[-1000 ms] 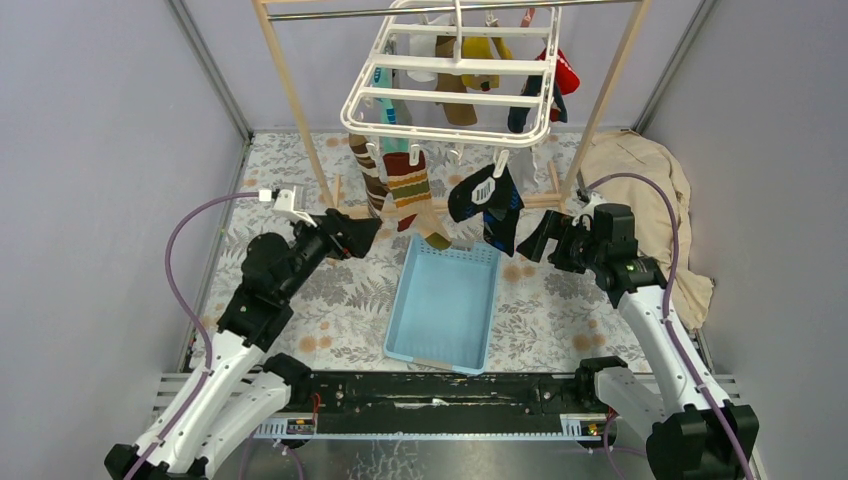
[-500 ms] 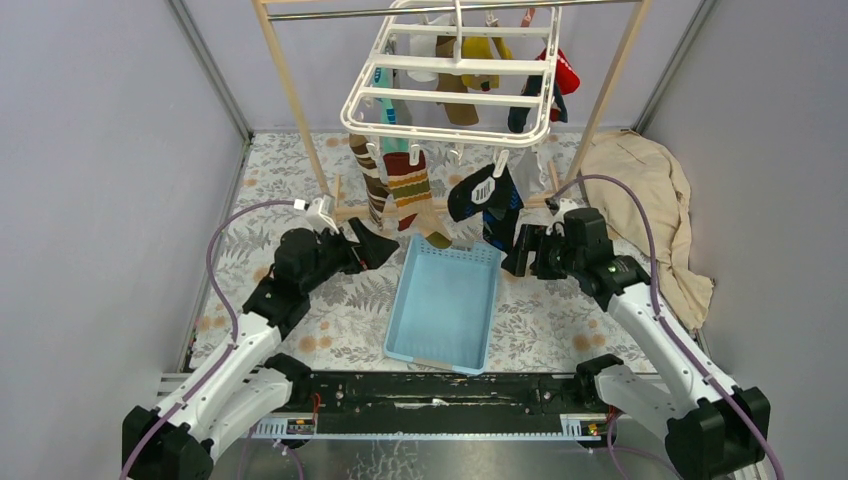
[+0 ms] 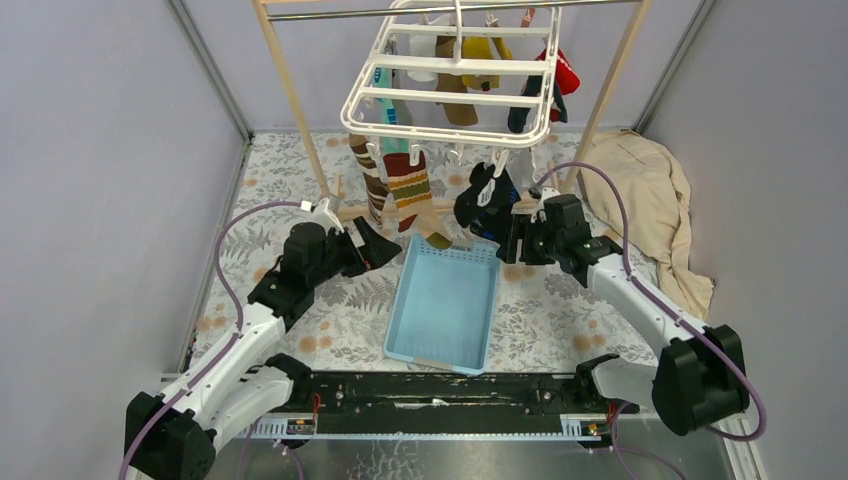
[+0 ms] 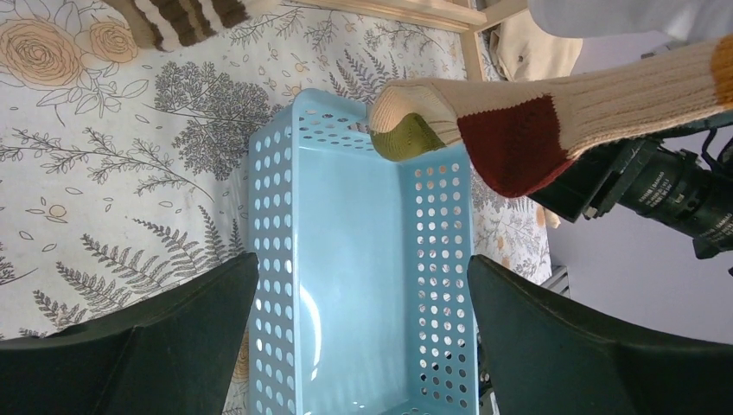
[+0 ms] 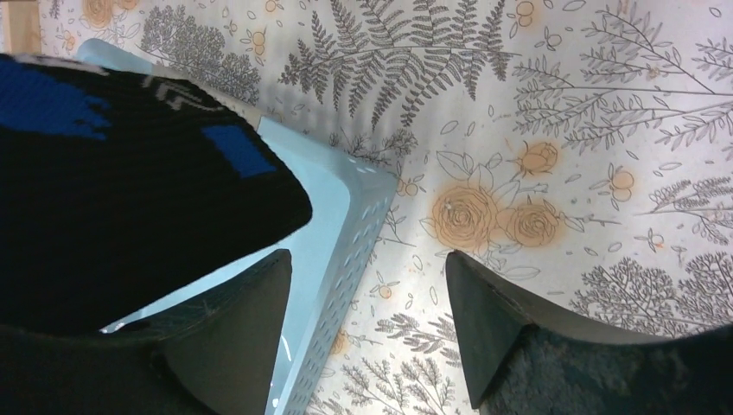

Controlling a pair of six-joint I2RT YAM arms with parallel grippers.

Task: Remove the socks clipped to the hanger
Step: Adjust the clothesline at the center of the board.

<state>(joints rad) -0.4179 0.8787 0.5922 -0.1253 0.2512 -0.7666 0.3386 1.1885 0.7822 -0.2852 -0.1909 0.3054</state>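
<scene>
Right gripper (image 5: 367,259) is about three-quarters open and clamps nothing; one finger is just beside the black sock (image 3: 487,195), which hangs under the hanger (image 3: 450,64). Left gripper (image 4: 363,259) is wide open and empty. This sock looks light and soft, so I would pinch its thick lower end and pull down gently.

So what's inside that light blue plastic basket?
No socks show on the bare floor of the light blue plastic basket. The dangling black-and-blue sock and the toe of the cream striped sock cover part of its far end, so that bit is hidden.
</scene>
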